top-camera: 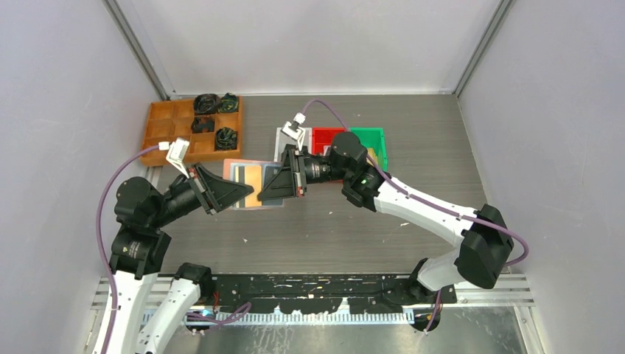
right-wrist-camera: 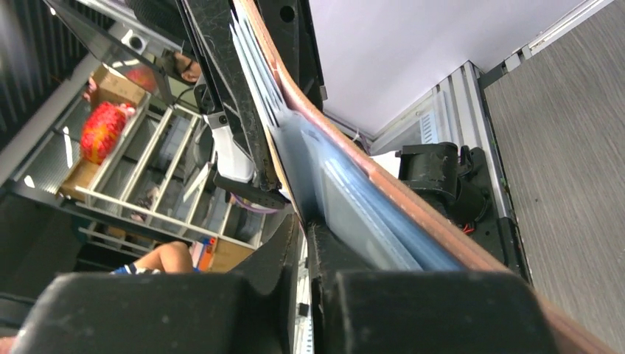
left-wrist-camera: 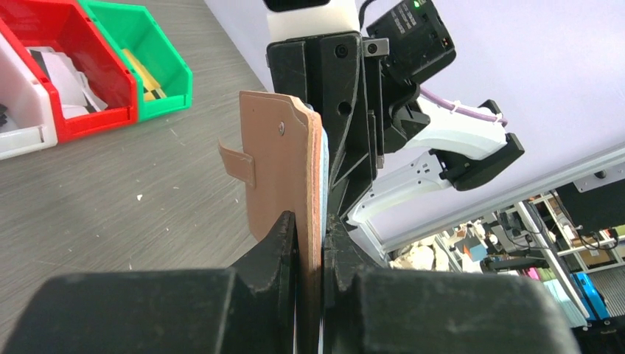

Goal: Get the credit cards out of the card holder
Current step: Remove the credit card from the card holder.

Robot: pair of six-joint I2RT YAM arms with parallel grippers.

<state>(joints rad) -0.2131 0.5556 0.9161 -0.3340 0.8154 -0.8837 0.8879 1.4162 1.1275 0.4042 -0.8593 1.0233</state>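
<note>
1. Tan leather shows edge-on in the left wrist view: the card holder [left-wrist-camera: 284, 177] is pinched at its near end by the left gripper [left-wrist-camera: 309, 247], whose jaws are pressed tight on it. A small strap tab [left-wrist-camera: 239, 164] sticks out from its outer face.
2. The right gripper [left-wrist-camera: 340, 110] is clamped on the opposite end. It is not clear whether it bites the leather alone or a card as well.
3. Bluish cards [right-wrist-camera: 354, 206] lie in the pockets on the inner face, against the brown leather.
4. Between the two grippers, the holder hangs in the air above the middle of the desk [top-camera: 332, 221], a little toward its left edge.
5. The desk is grey with a fine wood grain and a few pale flecks.
6. Near the far edge, at about its middle, a white bin [left-wrist-camera: 22, 129], a red bin [left-wrist-camera: 110, 81] and a green bin [left-wrist-camera: 166, 99] stand touching in a row, with papers and cards inside.
7. A wooden tray [top-camera: 166, 129] with compartments sits at the far left corner, with dark bundled items [top-camera: 208, 103] in its right-hand compartments.
8. Pale lilac-grey walls [top-camera: 317, 37] close in the left, far and right sides, with metal rails running up the far corners.
</note>
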